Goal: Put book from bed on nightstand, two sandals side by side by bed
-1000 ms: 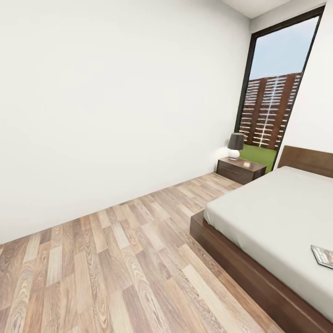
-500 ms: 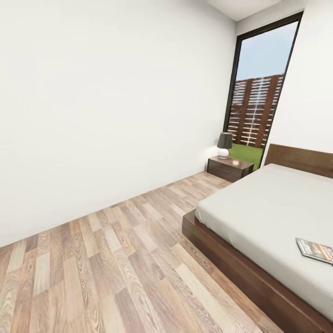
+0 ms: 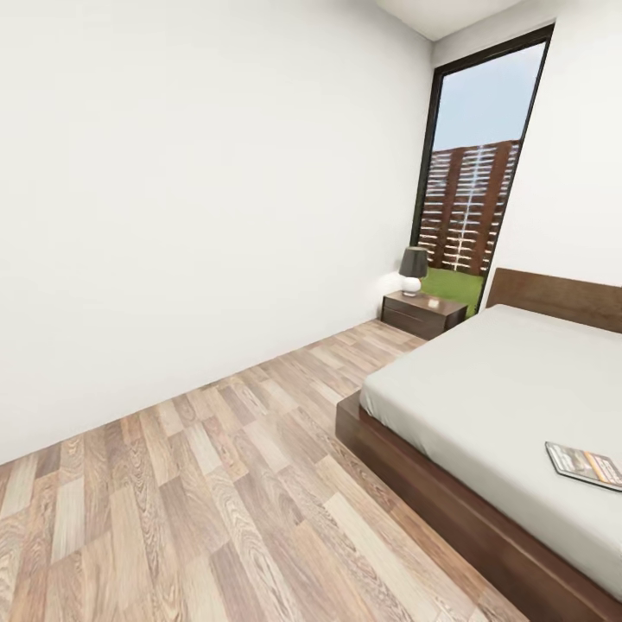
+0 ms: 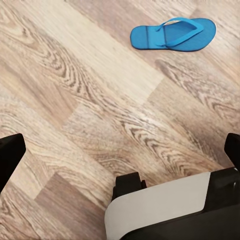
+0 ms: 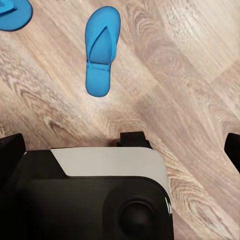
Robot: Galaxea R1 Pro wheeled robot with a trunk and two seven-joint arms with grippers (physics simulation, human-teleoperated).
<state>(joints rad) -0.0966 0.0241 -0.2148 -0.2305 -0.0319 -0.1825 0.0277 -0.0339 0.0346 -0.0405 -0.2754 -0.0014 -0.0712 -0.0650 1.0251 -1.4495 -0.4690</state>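
Observation:
The bed (image 3: 492,389) has a pale grey mattress in a dark wood frame and takes up the right of the head view. The book (image 3: 586,465) lies flat on the mattress near the bed's foot edge, printed cover up. A nightstand (image 3: 423,313) stands by the window, beside the headboard. In the left wrist view a blue sandal (image 4: 173,34) lies on the plank floor, well beyond my left gripper (image 4: 120,150), which is open and empty. In the right wrist view one sandal (image 5: 101,49) lies ahead of my open right gripper (image 5: 120,147), with a second sandal (image 5: 12,12) cut off by the frame edge.
A table lamp (image 3: 413,269) stands on the nightstand. A tall dark-framed window (image 3: 473,173) shows lawn and a slatted fence. A white wall (image 3: 190,199) runs along the left, with open plank floor (image 3: 216,501) between it and the bed. My own base (image 5: 100,195) shows below each gripper.
The whole head view has shifted, so the camera has turned. Bed, nightstand and window sit further left in the picture, and more of the book shows.

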